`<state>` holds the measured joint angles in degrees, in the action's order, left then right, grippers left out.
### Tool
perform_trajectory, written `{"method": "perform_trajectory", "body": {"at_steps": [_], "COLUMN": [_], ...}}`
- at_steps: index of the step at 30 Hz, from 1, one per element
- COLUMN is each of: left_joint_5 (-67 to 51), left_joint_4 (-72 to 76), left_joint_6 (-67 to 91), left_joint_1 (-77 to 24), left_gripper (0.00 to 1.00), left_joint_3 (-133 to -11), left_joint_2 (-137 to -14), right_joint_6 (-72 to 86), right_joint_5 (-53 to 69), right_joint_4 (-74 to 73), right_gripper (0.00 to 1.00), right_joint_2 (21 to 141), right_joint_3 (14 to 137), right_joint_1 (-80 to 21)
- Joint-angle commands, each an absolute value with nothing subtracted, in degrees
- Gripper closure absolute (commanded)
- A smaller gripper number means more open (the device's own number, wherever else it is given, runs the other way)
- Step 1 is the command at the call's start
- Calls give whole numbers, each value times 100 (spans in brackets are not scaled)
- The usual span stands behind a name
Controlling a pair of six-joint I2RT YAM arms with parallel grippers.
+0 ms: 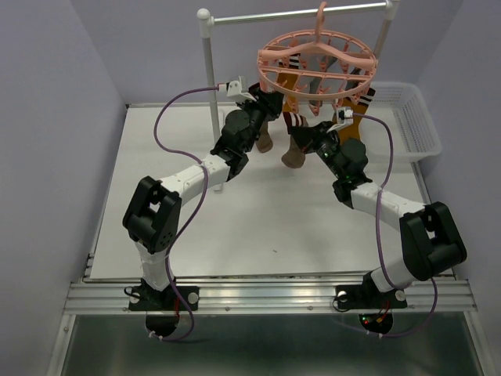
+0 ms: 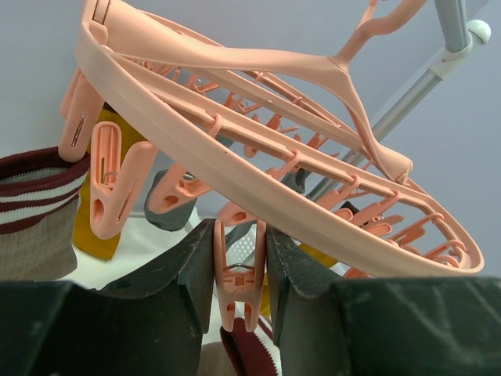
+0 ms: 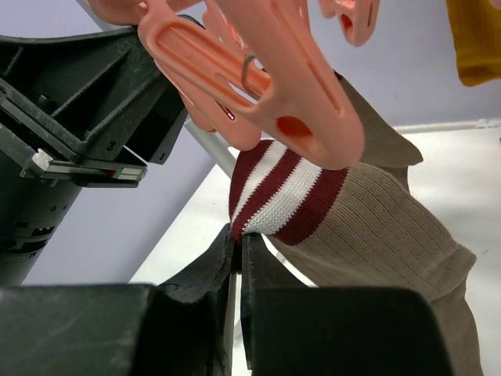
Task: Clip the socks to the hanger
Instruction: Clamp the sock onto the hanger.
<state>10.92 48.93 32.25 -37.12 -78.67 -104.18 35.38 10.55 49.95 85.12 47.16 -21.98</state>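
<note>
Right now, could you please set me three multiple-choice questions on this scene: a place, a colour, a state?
1. The pink hanger hangs from: A a wall hook; B the rail; C a ceiling cord.
2. The cuff of the sock in the right gripper is striped: A blue and yellow; B green and black; C dark red and white.
3. The left gripper is: A shut on a clip; B wide open; C holding a sock.
Answers: B, its hook is over the rail; C, seen in the right wrist view; A, its fingers pinch the clip.
</note>
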Motion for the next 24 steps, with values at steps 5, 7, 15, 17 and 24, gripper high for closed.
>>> {"method": "perform_trajectory", "body": {"at_steps": [5,7,15,17,24], "left_joint_5": [1511,1494,1407,1275,1160], "left_joint_4": [5361,5405,5203,5168,4957], "left_joint_6": [3182,3164,3436,3568,4025], "left_joint_1": [-3727,-3727,-3727,-3727,-3727], "left_gripper": [100,100,100,100,100], "left_joint_3": [-8087,-8033,-7954,-7980,-8033], "left_joint_2": [-10002,-9914,-9774,-9765,-9791], "right_joint_6": [3182,3033,2383,2338,2399], "right_joint_5": [923,975,1010,1125,1502], "right_joint_4": [5835,5967,6732,7151,8269], "right_gripper": [99,99,99,99,99], "right_joint_2": [8648,8692,8947,9009,9316], "right_joint_3": [4939,4939,4878,4843,4685], "right_joint_1": [-2285,-2285,-2285,-2285,-2285]}}
